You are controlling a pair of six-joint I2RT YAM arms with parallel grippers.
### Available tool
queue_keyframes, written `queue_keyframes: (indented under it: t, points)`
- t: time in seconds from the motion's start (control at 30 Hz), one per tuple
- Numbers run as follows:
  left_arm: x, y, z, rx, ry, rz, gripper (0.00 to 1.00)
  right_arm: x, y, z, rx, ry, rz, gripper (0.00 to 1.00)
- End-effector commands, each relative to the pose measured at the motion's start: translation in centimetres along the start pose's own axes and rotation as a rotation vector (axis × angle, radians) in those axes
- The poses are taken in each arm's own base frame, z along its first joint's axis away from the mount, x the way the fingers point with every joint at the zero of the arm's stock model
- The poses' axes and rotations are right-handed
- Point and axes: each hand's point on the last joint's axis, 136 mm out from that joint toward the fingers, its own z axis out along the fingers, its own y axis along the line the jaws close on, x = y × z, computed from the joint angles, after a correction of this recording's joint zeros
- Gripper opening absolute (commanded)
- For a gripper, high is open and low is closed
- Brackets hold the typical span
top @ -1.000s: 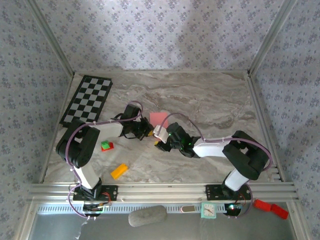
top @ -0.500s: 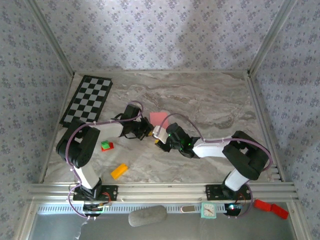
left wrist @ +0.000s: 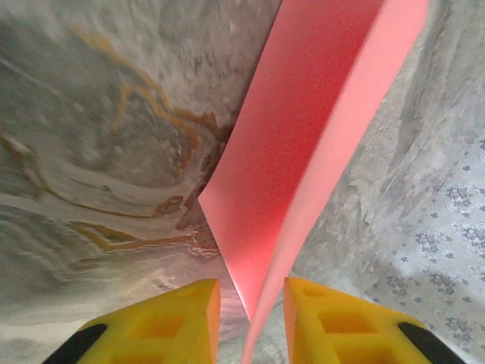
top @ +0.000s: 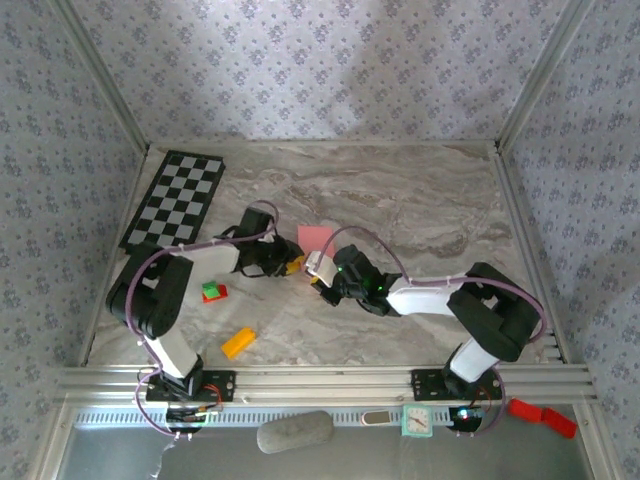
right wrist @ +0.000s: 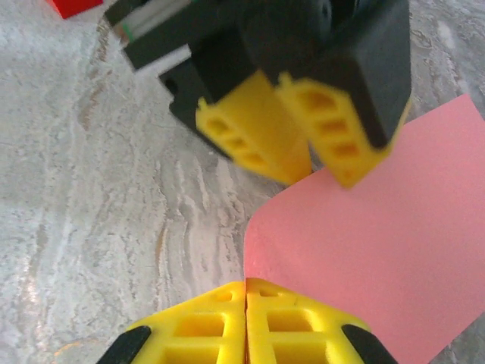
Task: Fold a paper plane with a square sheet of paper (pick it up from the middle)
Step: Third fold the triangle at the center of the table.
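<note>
Here's the thin salmon-pink square sheet of paper (left wrist: 303, 152), out on the grey marbled table (top: 430, 200). It's not lying flat: in the left wrist view one side stands up along a soft fold.

The left gripper (left wrist: 250, 303) is at the sheet's near-left edge. Its yellow fingers (left wrist: 170, 318) are parted, with clear daylight between them! The raised fold of the paper runs down into that gap, closer to one finger than the other, so nothing is clamped there.

The right gripper (right wrist: 245, 292) sits just on the near side of the paper and faces the left one across the sheet's rounded corner. Its jaws are pressed tight together. The pink edge comes right up to the tips, but whether any paper is pinched between them, I can't tell.

A black-and-white checkerboard mat (top: 175, 200) lies well to the left of the paper. A small red-and-green block (top: 214, 291) is left of the sheet and nearer the arm bases. A small orange block (top: 238, 342) is nearer the bases again.
</note>
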Motion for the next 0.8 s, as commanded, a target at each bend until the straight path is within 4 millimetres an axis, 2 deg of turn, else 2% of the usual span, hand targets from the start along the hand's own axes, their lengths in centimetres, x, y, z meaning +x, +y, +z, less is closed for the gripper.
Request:
queue_keyframes:
  t: [0.0, 0.17, 0.33, 0.53, 0.77]
  points:
    - [-0.5, -1.1, -2.4, 0.021, -0.019, 0.073, 0.33, -0.3, 1.2, -0.9, -0.085, -0.016, 0.06, 0.08]
    - [-0.6, -2.9, -3.4, 0.044, -0.03, 0.146, 0.35, -0.1, 2.3, -1.5, -0.17, -0.016, 0.132, 0.06]
    - [-0.3, -3.2, -1.8, 0.034, 0.001, 0.177, 0.31, 0.1, 3.7, -1.9, -0.259, -0.018, 0.211, 0.05]
    - [-0.7, -1.9, 0.9, -0.064, 0.041, 0.194, 0.23, 0.1, 4.7, -2.2, -0.329, -0.028, 0.277, 0.03]
    - [-1.1, -0.2, 2.9, -0.182, 0.064, 0.225, 0.19, 0.5, 4.6, -1.9, -0.323, -0.014, 0.3, 0.0]
